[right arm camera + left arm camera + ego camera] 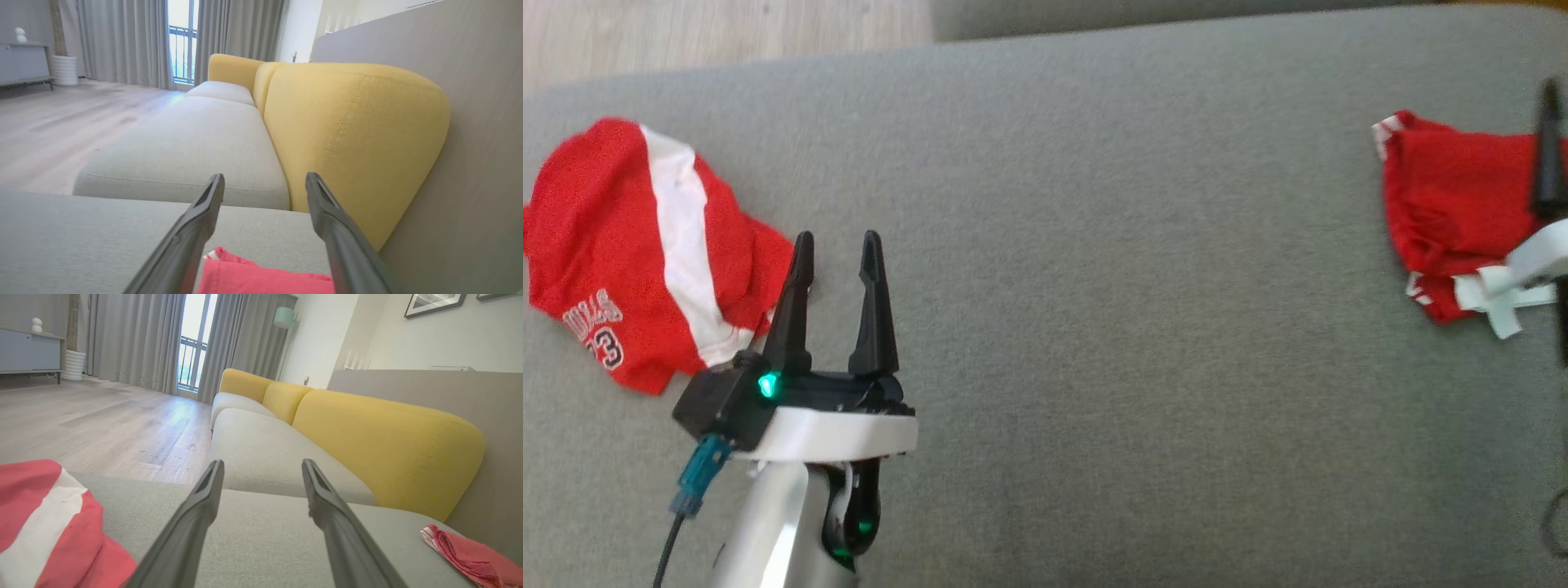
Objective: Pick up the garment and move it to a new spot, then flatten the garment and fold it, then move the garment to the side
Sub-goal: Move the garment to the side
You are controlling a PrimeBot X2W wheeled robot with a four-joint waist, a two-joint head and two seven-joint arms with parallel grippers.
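Your right tool [264, 175] stands with its fingers spread wide and nothing clamped between them. The red garment with white trim [261, 279] lies folded on the grey cushion [81, 241] right under those fingers. In the head view you find that garment [1454, 204] at the cushion's far right side, with a dark finger of the right tool crossing its right part.

Your left tool [837, 238] is also wide open and empty, poised above the cushion [1135, 327] at the lower left. Just to its left lies a second piece, a crumpled red jersey [596, 237] with a broad white stripe and printed lettering. Its nearest fold sits just beside the left finger; whether they touch you cannot tell. A wide stretch of bare cushion separates the two red pieces.

Ahead of the right tool a yellow backrest [351, 134] rises close by, with a pale panel [482, 163] to its right. Further sofa seats [196, 139], wooden floor [61, 122] and grey curtains [122, 41] lie beyond.
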